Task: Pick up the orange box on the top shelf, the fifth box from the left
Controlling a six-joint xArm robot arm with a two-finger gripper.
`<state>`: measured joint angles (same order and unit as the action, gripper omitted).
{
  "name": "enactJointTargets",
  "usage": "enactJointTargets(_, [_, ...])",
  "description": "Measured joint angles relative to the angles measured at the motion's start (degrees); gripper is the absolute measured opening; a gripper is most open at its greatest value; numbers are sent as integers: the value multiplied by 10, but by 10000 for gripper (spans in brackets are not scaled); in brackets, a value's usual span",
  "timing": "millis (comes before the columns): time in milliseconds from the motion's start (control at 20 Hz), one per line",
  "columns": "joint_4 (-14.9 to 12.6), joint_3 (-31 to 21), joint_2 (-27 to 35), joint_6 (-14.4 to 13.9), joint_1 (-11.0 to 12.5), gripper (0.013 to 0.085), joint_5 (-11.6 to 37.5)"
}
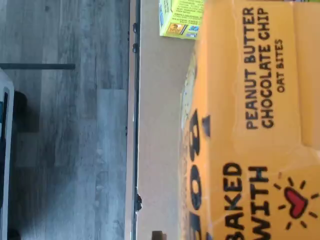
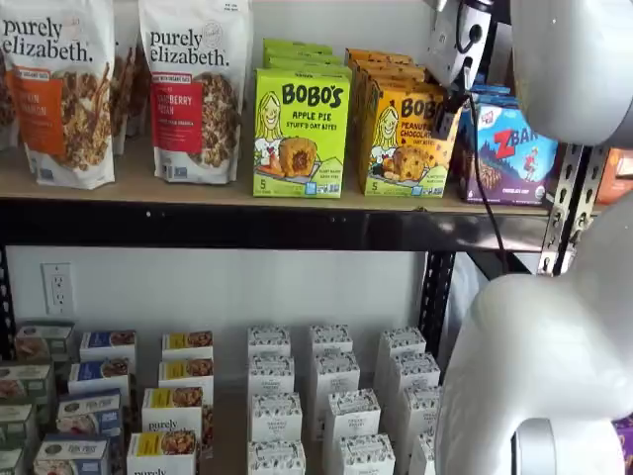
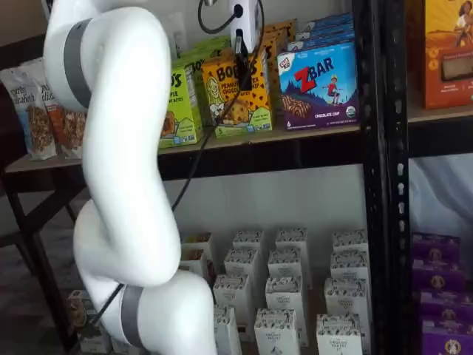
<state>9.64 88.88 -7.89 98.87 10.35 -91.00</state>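
Orange box (image 1: 250, 125) lid lettering, wrist view only

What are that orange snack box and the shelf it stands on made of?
The upright yellow-orange Bobo's carton looks like thin printed paperboard with a slight sheen: flat panels and a folded flap seam show in the wrist view. The long tan shelf board looks like raw particle board, matte and unpainted. Its glossy black front beam is probably painted metal.
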Motion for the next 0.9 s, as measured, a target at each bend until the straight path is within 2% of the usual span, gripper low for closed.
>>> enactJointTargets(900, [7, -3, -4, 1, 2, 610, 4])
